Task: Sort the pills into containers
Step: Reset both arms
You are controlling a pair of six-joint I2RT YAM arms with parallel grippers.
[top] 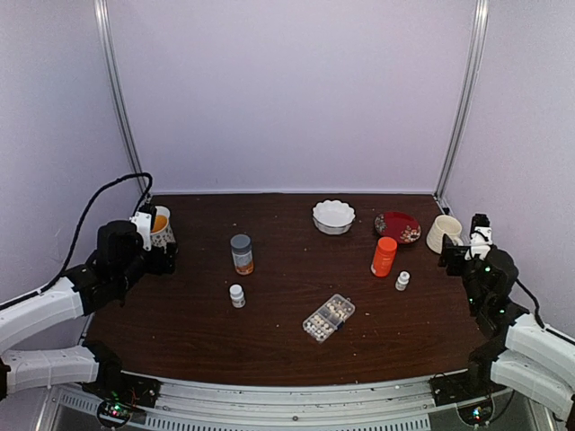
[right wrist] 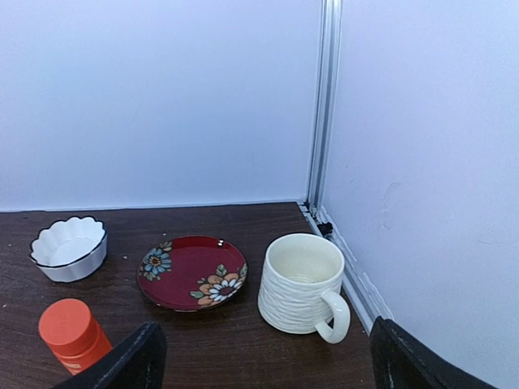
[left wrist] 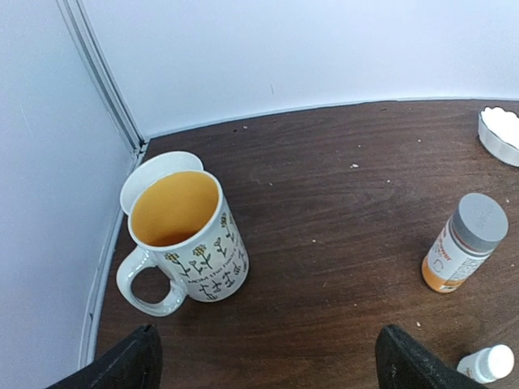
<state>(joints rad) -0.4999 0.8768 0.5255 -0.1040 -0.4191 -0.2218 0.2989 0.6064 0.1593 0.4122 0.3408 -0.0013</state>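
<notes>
We judge both hands empty: the left gripper [left wrist: 268, 361] has its fingers wide apart with nothing between them, and so has the right gripper [right wrist: 263, 361]. The box [top: 329, 318] lies well off to the left gripper's right and the right gripper's left, back toward the arm bases and out of both wrist views. Pale pills [top: 336, 310] show in its cells [top: 320, 327]; whether any lie loose we cannot tell. The risks, as we see them, are in the reach. The mug [left wrist: 186, 243] stands just ahead and left of the left gripper, so a wide swing could clip it. The grey-capped bottle [left wrist: 466, 243] and white bottle [left wrist: 486, 362], ahead to its right, could topple on the way to the box. The orange bottle [right wrist: 73, 334] ahead-left of the right gripper poses the same hazard. The box looks light, so a nudge may slide it and spill pills. The table [top: 180, 314] is dark brown wood, dotted with pale specks easily mistaken for pills. White walls close three sides, with metal posts at the back corners.
</notes>
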